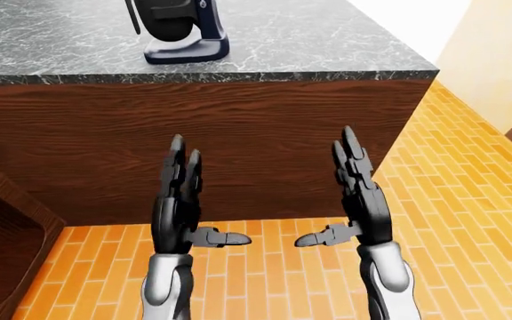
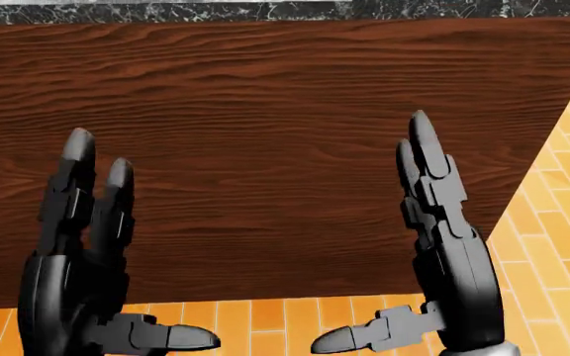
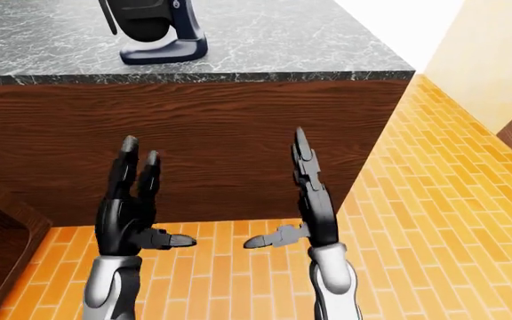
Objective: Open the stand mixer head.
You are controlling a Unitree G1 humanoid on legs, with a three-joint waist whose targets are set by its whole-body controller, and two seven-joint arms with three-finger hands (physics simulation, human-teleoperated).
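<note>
The dark blue stand mixer (image 1: 181,30) stands on the grey marble counter (image 1: 310,47) at the top of the left-eye view; only its base and lower body show, its head is cut off by the top edge. It also shows in the right-eye view (image 3: 153,30). My left hand (image 1: 185,200) and right hand (image 1: 350,197) are both open and empty, fingers pointing up, raised before the wooden counter side, well below the mixer.
The counter's dark wood side panel (image 2: 285,148) fills the head view. Orange brick floor (image 1: 470,200) runs below and to the right. A wooden cabinet edge (image 1: 7,227) stands at the lower left. A pale wall (image 1: 496,53) is at the upper right.
</note>
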